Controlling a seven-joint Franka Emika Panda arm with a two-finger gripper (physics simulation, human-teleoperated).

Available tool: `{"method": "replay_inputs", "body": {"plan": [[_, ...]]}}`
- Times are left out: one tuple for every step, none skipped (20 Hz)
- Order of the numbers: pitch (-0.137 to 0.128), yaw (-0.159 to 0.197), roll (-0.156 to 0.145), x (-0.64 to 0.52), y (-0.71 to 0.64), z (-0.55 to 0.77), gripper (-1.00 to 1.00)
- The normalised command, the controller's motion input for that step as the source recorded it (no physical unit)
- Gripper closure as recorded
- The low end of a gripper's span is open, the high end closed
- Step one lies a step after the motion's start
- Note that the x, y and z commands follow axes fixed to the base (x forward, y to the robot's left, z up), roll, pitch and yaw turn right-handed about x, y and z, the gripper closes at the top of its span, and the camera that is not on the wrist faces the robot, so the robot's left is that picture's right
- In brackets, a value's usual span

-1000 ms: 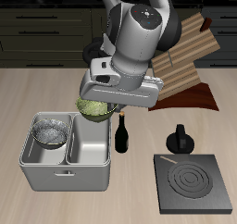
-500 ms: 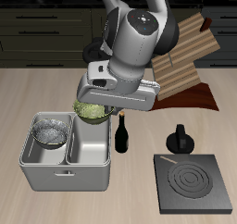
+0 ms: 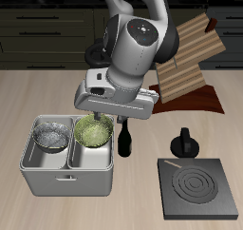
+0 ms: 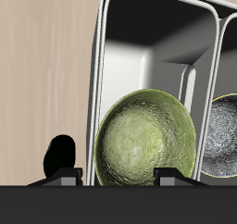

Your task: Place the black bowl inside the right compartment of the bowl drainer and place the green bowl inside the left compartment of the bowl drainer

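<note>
Below the claw [image 3: 98,120], green bowl [image 3: 93,131] sits tilted.

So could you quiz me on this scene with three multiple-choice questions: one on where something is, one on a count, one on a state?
1. Where is the black bowl?
A. On the stove plate
B. In one basin of the bowl drainer
C. On the bare table

2. How many basins does the bowl drainer have?
A. Two
B. Three
C. Four

3. What is the hand doing with the green bowl?
A. Nowhere near it
B. Pressing it onto the stove plate
C. Holding it over the free basin

Answers: 1 B, it sits in a basin; 2 A, one middle wall splits the tub; 3 C, the wrist view shows the bowl at the fingers above that basin.
</note>
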Motion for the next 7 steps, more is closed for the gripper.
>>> {"method": "replay_inputs", "body": {"plan": [[0.012,0.014,-0.008,0.01,0.00,-0.01,-1.00],[0.001,-0.005,0.015,-0.02,0.02,0.05,-1.00],[-0.021,0.011,0.019,-0.05,0.06,0.06,-1.00],[-0.014,0.008,0.071,-0.10,0.21,0.12,-1.00],[0.000,0.000,0.000,0.00,0.00,0.00,-1.00],[-0.038,0.003,0.017,-0.11,0.09,0.14,-1.00],[-0.018,0.033,0.046,-0.11,0.15,0.13,-1.00]]}}
